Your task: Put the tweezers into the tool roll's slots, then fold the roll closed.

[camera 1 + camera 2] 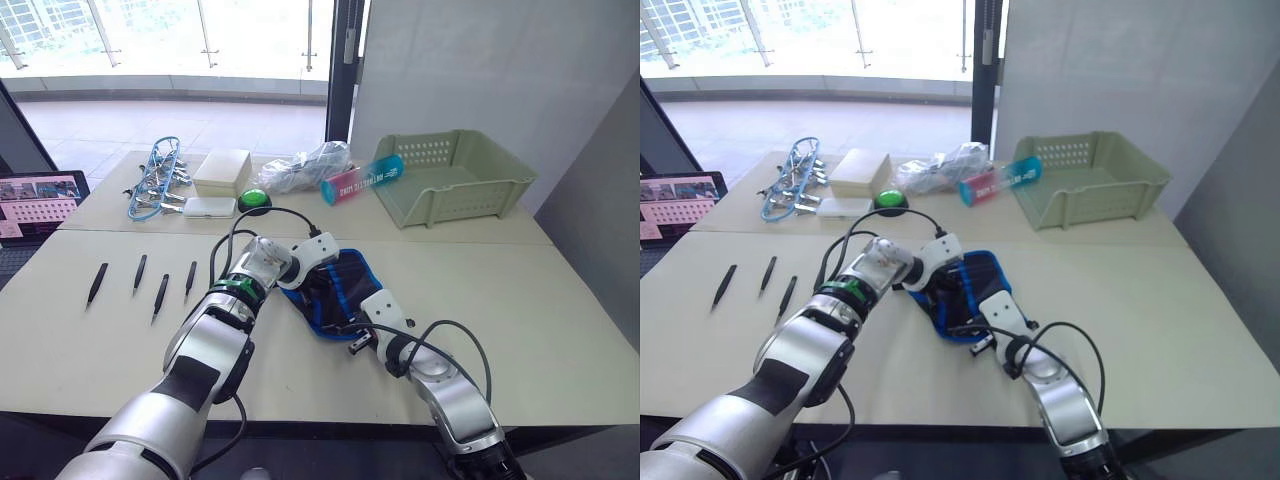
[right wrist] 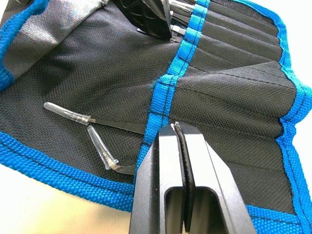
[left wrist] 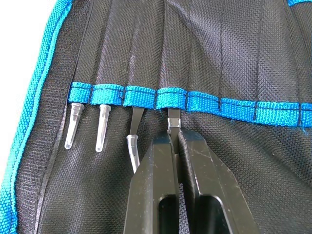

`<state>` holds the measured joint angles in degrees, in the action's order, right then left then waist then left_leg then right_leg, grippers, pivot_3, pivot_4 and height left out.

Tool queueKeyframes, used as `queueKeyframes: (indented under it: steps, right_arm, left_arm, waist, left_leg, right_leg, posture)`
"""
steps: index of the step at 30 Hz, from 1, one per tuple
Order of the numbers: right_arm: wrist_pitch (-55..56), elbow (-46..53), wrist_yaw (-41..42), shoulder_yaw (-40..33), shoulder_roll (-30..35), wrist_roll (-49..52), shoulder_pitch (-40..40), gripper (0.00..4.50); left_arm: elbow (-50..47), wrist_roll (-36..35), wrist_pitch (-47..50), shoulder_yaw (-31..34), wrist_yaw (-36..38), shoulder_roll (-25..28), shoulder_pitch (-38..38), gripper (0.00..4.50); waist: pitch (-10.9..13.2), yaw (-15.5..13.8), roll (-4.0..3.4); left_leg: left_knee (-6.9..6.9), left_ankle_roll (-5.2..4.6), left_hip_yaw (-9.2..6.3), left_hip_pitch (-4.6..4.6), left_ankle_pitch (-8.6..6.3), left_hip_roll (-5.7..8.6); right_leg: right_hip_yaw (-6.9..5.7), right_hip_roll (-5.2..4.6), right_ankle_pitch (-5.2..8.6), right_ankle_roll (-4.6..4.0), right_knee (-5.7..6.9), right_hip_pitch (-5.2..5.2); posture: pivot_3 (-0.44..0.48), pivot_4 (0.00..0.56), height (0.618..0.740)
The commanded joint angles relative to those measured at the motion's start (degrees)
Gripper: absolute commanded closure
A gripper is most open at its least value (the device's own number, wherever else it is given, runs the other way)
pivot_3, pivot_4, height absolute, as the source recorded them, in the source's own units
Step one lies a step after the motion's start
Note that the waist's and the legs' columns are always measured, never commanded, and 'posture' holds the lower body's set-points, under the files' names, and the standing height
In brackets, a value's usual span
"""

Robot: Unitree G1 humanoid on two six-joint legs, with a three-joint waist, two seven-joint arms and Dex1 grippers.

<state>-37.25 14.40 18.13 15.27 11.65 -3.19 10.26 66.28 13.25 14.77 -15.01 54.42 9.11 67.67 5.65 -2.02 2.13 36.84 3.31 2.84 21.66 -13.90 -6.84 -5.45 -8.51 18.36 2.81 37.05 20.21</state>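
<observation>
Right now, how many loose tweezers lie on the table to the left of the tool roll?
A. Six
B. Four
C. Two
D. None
B: in the left eye view four slim black tweezers lie in a row on the bare table, well apart from the tool roll, where the left claw is shut on another tweezer at a slot.
</observation>
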Motion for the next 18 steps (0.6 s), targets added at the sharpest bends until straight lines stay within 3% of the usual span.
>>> queueKeyframes:
  steps: [1,8,12,18]
  right_arm:
    - [-5.8,-5.6,1.5,3.8,-0.3,0.6,-4.6,4.5]
    - [-4.7,-6.5,1.1,2.4,-0.2,0.0,-3.8,4.5]
    - [-4.3,-6.9,1.4,2.1,0.1,0.1,-3.0,4.5]
    - [-3.6,-6.7,2.2,2.2,1.1,0.4,-2.6,4.5]
  left_arm:
    - [0.1,-1.2,-0.2,1.6,-1.8,0.1,1.5,3.79]
    - [-8.0,-3.1,0.9,3.6,5.3,8.5,0.2,1.52]
    - [-19.7,-5.4,1.8,5.6,10.8,18.4,-6.6,0.18]
    - [-41.7,-17.2,6.3,18.8,12.2,29.1,-22.5,0.03]
  waist:
    - [0.0,0.1,0.01]
    - [0.2,1.7,-0.14]
    - [0.3,2.8,-0.42]
    - [0.4,2.7,-0.47]
  left_leg:
    - [0.0,0.0,0.0,0.0,0.0,0.0]
    - [-0.1,0.13,-0.01,0.16,0.07,0.0]
    - [-0.16,0.13,0.01,0.13,0.08,-0.01]
    - [-0.19,0.1,-0.01,0.13,0.06,-0.02]
  right_leg:
    - [0.0,0.0,0.0,0.0,0.0,0.0]
    - [-0.01,0.0,0.0,0.0,0.04,0.18]
    - [0.01,0.0,0.01,-0.01,0.05,0.25]
    - [0.03,0.0,0.02,0.0,0.08,0.23]
  posture:
    - [0.0,0.15,0.716]
    - [0.0,0.15,0.716]
    - [0.0,0.15,0.716]
    - [0.0,0.15,0.716]
